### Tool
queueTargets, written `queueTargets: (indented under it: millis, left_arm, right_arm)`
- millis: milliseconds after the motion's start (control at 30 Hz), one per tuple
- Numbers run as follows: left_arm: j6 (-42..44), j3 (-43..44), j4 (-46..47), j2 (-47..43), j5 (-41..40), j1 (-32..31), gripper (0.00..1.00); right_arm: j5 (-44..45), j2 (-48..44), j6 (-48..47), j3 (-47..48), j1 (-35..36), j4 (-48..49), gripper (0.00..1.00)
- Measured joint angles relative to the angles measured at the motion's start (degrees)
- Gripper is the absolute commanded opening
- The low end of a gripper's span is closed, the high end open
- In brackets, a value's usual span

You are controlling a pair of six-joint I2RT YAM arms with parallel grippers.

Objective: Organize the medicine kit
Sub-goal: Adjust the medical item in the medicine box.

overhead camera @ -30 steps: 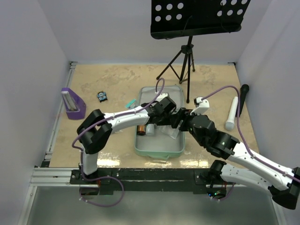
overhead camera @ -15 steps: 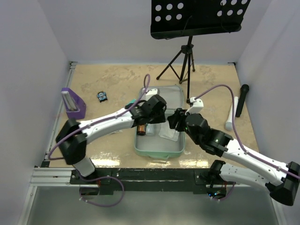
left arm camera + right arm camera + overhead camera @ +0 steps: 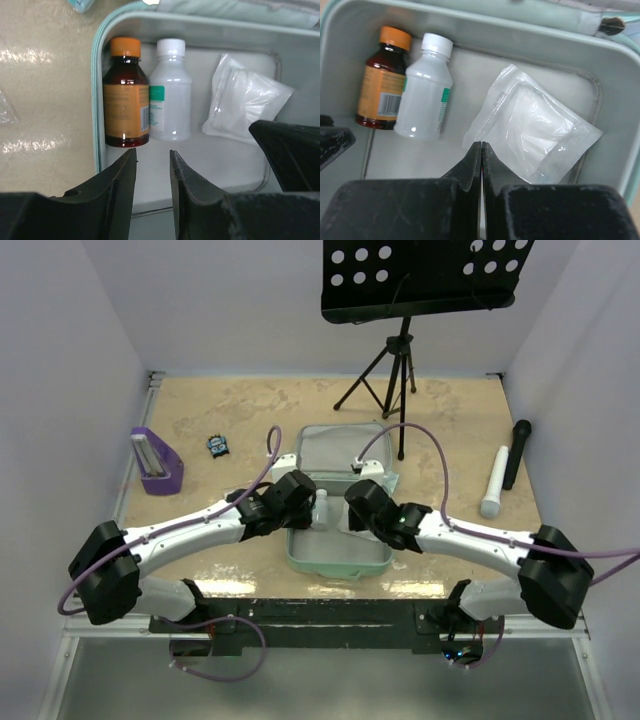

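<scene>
The left tool (image 3: 152,156) hangs slightly parted and empty over the near left of the open kit (image 3: 330,567), which lies near the front edge of the worktop (image 3: 250,410). Inside, an amber bottle (image 3: 126,105) touches a white bottle (image 3: 170,95), with a clear packet (image 3: 245,112) further right. The right tool (image 3: 481,146) is clenched on nothing above the packet.

purple stand (image 3: 157,462) left | music stand (image 3: 420,282) rear | white cylinder (image 3: 494,482) beside black microphone (image 3: 515,454) right

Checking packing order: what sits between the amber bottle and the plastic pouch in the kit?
A translucent white-capped bottle, beside the amber bottle and apart from the pouch; the right wrist view shows it.
</scene>
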Motion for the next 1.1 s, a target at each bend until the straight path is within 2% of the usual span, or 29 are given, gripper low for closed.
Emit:
queueTargets:
  millis: [167, 633, 1100]
  left_arm:
    - [0.61, -2.82, 2.49, 0.42, 2.29, 0.00, 0.36]
    - [1.53, -8.26, 8.04, 0.13, 6.12, 0.00, 0.36]
    - [1.53, -11.47, 9.75, -3.58, 7.19, 0.00, 0.36]
  right_arm:
    - [-1.36, 5.95, 0.07, 1.44, -1.20, -0.09, 0.00]
    - [-5.68, 12.24, -0.07, 2.93, -8.66, -1.68, 0.00]
    - [-2.40, 19.63, -4.85, 10.67, -9.42, -6.73, 0.02]
